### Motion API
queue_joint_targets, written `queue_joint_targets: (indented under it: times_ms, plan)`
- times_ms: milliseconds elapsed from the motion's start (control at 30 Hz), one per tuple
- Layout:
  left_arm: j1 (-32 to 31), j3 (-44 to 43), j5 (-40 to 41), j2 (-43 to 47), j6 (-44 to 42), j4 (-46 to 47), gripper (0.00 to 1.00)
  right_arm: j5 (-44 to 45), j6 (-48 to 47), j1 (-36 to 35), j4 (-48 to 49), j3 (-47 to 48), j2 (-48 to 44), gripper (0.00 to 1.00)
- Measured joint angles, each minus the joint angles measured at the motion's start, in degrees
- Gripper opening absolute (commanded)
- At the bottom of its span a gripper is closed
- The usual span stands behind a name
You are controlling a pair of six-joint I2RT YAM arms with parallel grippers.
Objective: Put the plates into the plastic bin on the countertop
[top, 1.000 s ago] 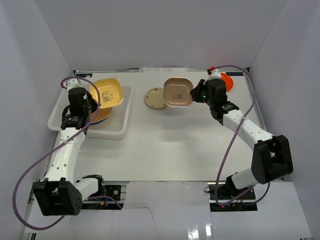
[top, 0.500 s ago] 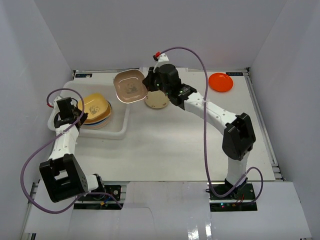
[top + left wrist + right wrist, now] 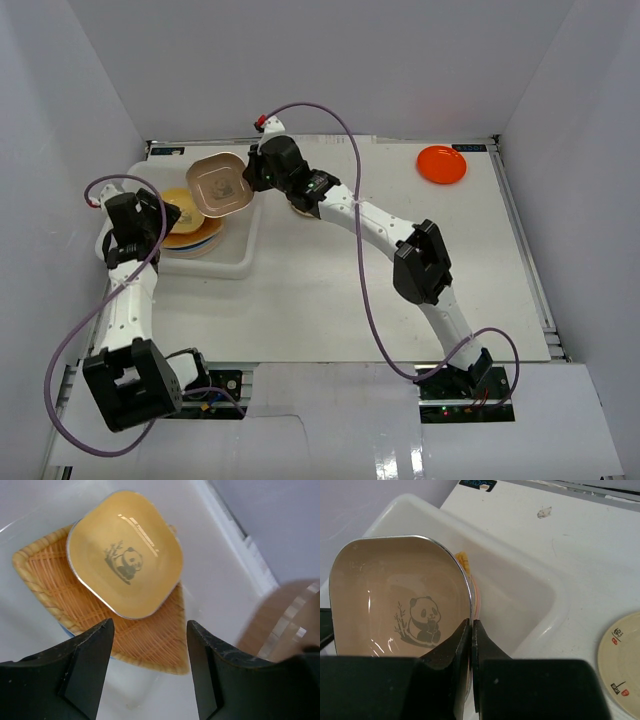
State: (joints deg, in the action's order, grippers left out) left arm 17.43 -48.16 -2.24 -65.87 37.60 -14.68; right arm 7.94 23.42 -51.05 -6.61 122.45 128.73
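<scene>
Brown plate (image 3: 395,605) is pinched by its rim in my right gripper (image 3: 471,625), tilted over the plastic bin (image 3: 520,595). Yellow plate (image 3: 125,555) on the woven fan plate (image 3: 145,635) lies in the bin below, with my left gripper (image 3: 148,625) wide and empty above them. Cream plate (image 3: 625,660) on the surface (image 3: 580,540) is cut off at frame edge, and what's under the fan is mostly hidden.

1. Left arm (image 3: 128,305): white tubular links joined by black motor housings.
2. Right arm (image 3: 365,220): identical white links and black housings.
3. Cable (image 3: 303,104): purple, looping loosely beside each arm.
4. Left gripper (image 3: 150,625): two matte black, wedge-shaped fingers (image 3: 85,670) with a grainy surface.
</scene>
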Motion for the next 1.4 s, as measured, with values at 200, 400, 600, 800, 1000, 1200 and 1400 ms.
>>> queue_joint_targets:
  times_ms: [200,400,600,800,1000,1200,1400]
  plan:
    - [-0.33,-4.39,-5.75,10.49,0.57,-0.35,0.85,2.14,0.72,-1.05,0.79,5.57,5.16,0.08]
    - [-4.79,-12.85,-16.9,11.04,0.52,1.86,0.98,5.73,2.99,-4.66,7.21,7.28,10.27,0.08]
    - [-10.25,-14.19,-23.17,8.24,0.22,1.44,0.98,10.21,4.74,-7.69,13.05,11.61,17.88,0.08]
    - [-11.56,-14.16,-23.43,7.87,-0.04,1.2,0.98,12.9,6.36,-9.77,18.25,13.64,22.58,0.55]
    - [-12.68,-14.19,-22.01,8.24,-0.5,1.22,0.98,12.13,5.92,-9.38,22.88,5.18,17.09,0.63]
    - [-20.28,-15.8,-18.45,5.7,-0.96,1.46,0.98,8.02,5.18,-4.15,27.91,-19.78,-4.85,0.32]
    - [-38.4,-19.43,-8.68,-5.79,-2.78,2.62,0.6,3.23,5.33,13.31,35.1,-44.06,-28.46,0.08]
